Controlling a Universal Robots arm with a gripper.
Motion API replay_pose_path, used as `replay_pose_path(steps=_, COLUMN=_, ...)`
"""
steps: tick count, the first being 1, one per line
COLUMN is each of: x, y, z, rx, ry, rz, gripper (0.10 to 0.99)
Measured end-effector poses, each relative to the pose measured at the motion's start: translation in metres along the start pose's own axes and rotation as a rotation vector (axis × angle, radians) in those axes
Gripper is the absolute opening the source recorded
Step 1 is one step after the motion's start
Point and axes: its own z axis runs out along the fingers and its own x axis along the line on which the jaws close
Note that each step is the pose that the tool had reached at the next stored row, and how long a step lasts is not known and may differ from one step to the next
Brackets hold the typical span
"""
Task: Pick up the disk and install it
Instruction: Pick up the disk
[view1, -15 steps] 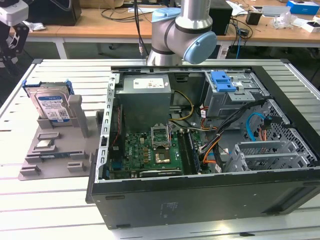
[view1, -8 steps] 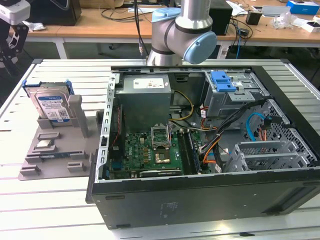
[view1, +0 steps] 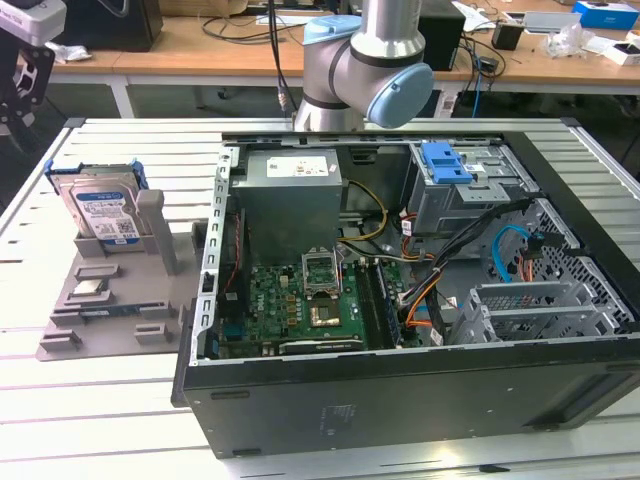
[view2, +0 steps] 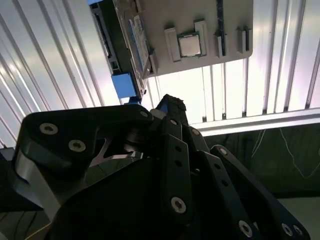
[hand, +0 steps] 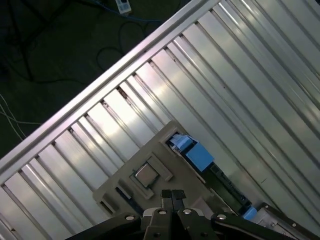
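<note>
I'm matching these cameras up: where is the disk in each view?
Exterior view: the disk is propped on edge in the grey stand, at the exterior view's left of the computer case.
Second wrist view: seen edge-on at the stand's side.
First wrist view: its blue bracket juts past the stand's edge.
Shared landmark: the processor chip lying in the stand.

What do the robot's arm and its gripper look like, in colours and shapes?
The arm is a silver-grey metal tube with rounded joints capped in light blue. The gripper is black, built of flat jointed links held by round silver screws, and ends in two narrow black fingers.
</note>
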Motion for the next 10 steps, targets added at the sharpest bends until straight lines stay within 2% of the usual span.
replay_pose_path(steps=10, x=0.0000, y=0.0000, z=0.0000, rx=-0.004, ry=0.0060, rz=-0.149, gripper=0.106)
